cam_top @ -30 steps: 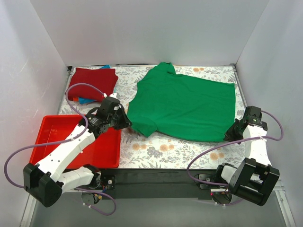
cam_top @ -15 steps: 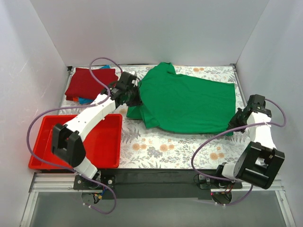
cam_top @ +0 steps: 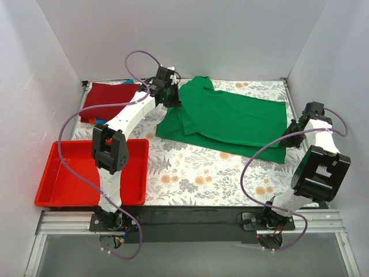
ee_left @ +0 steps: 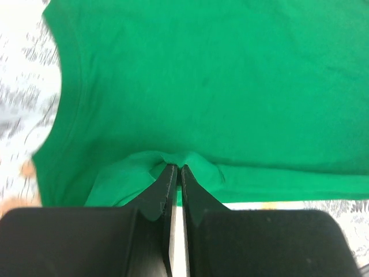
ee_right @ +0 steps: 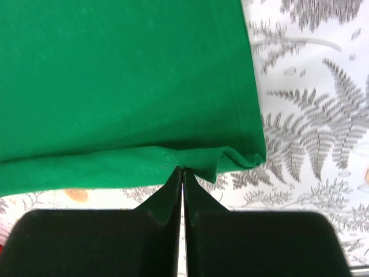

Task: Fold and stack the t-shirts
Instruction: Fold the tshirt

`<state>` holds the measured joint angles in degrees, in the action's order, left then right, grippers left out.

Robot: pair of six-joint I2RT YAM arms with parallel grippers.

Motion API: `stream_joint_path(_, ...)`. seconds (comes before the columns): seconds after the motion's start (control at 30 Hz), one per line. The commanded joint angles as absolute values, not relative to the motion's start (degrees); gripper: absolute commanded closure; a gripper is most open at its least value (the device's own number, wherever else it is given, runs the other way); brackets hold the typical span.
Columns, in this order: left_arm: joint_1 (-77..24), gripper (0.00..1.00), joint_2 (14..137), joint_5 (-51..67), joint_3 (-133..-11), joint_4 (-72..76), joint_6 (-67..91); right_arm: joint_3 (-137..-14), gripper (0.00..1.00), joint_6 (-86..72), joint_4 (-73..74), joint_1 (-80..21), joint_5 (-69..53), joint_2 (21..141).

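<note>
A bright green t-shirt (cam_top: 230, 118) lies across the back of the flowered table, its near edge lifted and partly folded over itself. My left gripper (cam_top: 172, 102) is shut on a pinch of the green cloth (ee_left: 173, 161) at the shirt's left side. Over at the right, my right gripper (cam_top: 294, 128) is shut on the shirt's hem (ee_right: 190, 161) near its corner. A folded dark red t-shirt (cam_top: 109, 98) rests at the back left, with a blue edge (cam_top: 99, 121) showing under it.
A red plastic tray (cam_top: 57, 184) stands at the front left. White walls close in the back and both sides. Purple cables loop from both arms. The flowered tablecloth (cam_top: 202, 173) shows bare in front of the green shirt.
Both arms have swung toward the back, carrying the green shirt's near edge up and over. The left gripper went from beside the tray to the back left of the shirt.
</note>
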<state>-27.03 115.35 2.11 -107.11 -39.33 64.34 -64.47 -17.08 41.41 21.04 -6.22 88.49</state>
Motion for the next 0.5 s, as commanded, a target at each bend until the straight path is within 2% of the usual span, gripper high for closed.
stream_joint_path(0.0,-26.2,1.00,118.9,3.4,-113.5,-41.1,62.1,-69.4,0.99,-16.2,39.9,21.4,-6.5,92.0)
stream_joint_path(0.27,-24.9,1.00,126.3,3.3,-122.8,-42.3,60.8,-74.3,0.99,-16.0,39.9,21.4,-7.6,98.3)
stream_joint_path(0.47,-23.8,1.00,129.1,4.4,-122.9,-41.3,60.1,-75.9,0.99,-16.1,39.8,21.4,-7.6,101.1)
